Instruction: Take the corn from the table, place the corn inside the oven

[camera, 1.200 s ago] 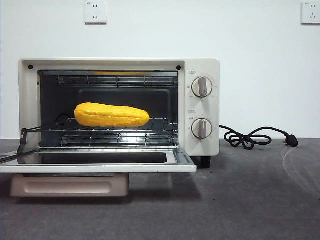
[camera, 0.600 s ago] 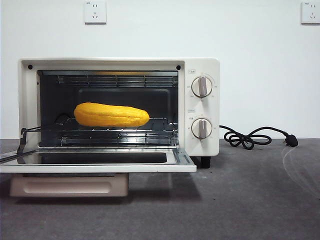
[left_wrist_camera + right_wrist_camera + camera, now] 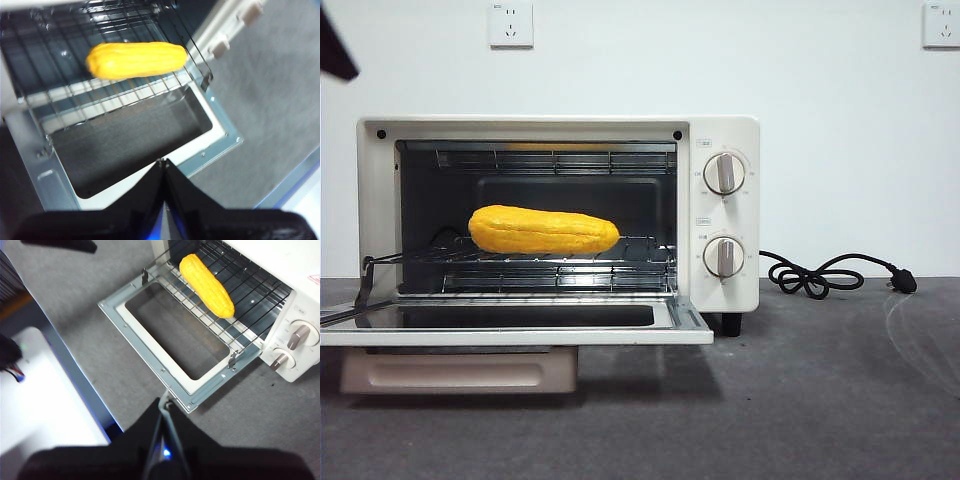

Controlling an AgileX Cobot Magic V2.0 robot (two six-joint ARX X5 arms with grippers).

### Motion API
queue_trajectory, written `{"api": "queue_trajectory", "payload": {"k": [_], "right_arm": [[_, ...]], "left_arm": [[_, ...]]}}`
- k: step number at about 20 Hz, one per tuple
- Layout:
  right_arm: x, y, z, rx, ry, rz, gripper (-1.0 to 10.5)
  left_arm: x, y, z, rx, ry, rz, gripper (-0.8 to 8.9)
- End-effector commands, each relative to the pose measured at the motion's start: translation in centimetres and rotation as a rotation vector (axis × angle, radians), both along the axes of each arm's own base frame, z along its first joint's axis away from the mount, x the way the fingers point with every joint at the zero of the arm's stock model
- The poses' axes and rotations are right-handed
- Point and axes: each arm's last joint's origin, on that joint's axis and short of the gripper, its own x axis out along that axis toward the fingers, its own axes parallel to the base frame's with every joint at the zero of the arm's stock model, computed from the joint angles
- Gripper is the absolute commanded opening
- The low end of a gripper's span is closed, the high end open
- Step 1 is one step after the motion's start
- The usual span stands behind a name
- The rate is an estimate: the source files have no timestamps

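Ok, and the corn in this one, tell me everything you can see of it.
The corn is a yellow-orange cob with faint lengthwise kernel rows, rounded and tapered at both ends. It lies on its side on the wire rack inside the oven, whose door is folded down open. It lies lengthwise across the opening, about midway between the sides. Only the rack touches it; no gripper is on it.

A bare test bench: toaster oven [image 3: 558, 230] alone on a grey table [image 3: 820, 390], plain white wall [image 3: 720, 60] with sockets [image 3: 511, 24]

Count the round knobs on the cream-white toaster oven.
2. The upper round knob and the lower round knob sit one above the other on the cream-white toaster oven's panel, beside its open door. None seems hidden.
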Motion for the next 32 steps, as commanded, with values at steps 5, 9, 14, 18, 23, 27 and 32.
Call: {"api": "queue_trajectory", "payload": {"k": [5,9,14,18,23,27,32], "right_arm": [[2.8,-2.3,-0.8,0.057,0.084,0.021,-0.2],[4.7,-2.9,-1.6,0.072,0.135,0.005,-0.2],[5.9,-2.8,-2.4,0.058,0.165,-0.001,-0.2],[6.0,-2.7,-2.5,0.056,0.167,0.001,-0.2],[6.0,-2.7,-2.5,0.056,0.167,0.001,-0.2],[6.0,-2.7,-2.5,0.056,0.167,0.001,-0.2],[6.0,-2.7,-2.5,0.055,0.166,0.003,-0.2]], "left_arm": [[-0.1,6.3,-3.1,-0.18,0.041,0.307,-0.09],[1.4,7.3,-5.0,-0.203,0.133,0.329,-0.09],[3.5,8.0,-8.1,-0.218,0.284,0.327,-0.09],[4.6,8.6,-10.5,-0.188,0.402,0.363,-0.09],[5.5,8.7,-12.8,-0.201,0.506,0.355,-0.09],[6.0,7.8,-14.4,-0.151,0.59,0.315,-0.09],[6.2,6.6,-15.2,-0.117,0.631,0.247,-0.09]]}}
